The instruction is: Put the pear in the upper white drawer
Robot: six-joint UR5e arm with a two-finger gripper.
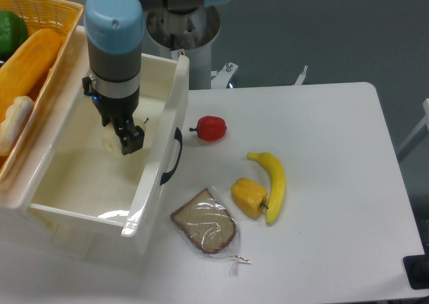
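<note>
The pear [108,142] is a pale cream fruit held low inside the upper white drawer [74,177], near the middle of its length. My gripper [119,137] points straight down into the drawer and is shut on the pear, with one dark finger [132,142] in front of it. The arm's wrist hides most of the fruit. The drawer is pulled open, and its black curved handle [172,157] faces the table.
A woven yellow basket [47,13] with bread and a green item sits over the drawer's left side. On the table lie a red pepper [212,127], a banana [273,183], a yellow bell pepper [249,196] and bagged bread [205,221].
</note>
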